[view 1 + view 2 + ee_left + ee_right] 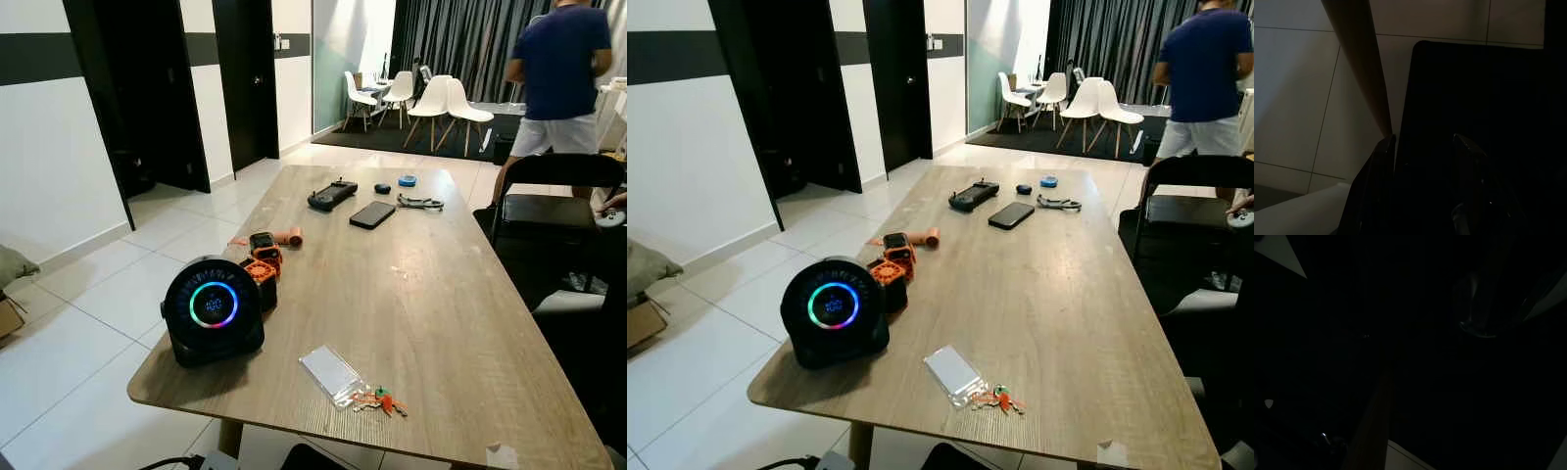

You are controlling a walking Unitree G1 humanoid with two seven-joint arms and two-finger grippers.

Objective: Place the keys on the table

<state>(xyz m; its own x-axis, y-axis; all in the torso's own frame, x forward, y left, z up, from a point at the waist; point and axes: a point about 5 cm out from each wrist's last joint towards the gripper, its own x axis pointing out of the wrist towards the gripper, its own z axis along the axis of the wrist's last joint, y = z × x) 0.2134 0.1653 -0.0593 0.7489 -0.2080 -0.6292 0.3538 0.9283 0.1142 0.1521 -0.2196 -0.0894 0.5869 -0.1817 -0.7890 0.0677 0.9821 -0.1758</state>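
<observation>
Keys (380, 399) lie at the wooden surface's (441, 294) near edge, touching a clear plastic card sleeve (331, 372). Left pincer (1422, 161) hangs below over floor tiles, fingers parted, holding nothing.

Head stereo pair looks forward and down along wooden table (431, 304) from its near end; both eyes share same tabletop and room behind. Wrist cameras sit low in shade, facing tiled floor (1293, 98).
</observation>
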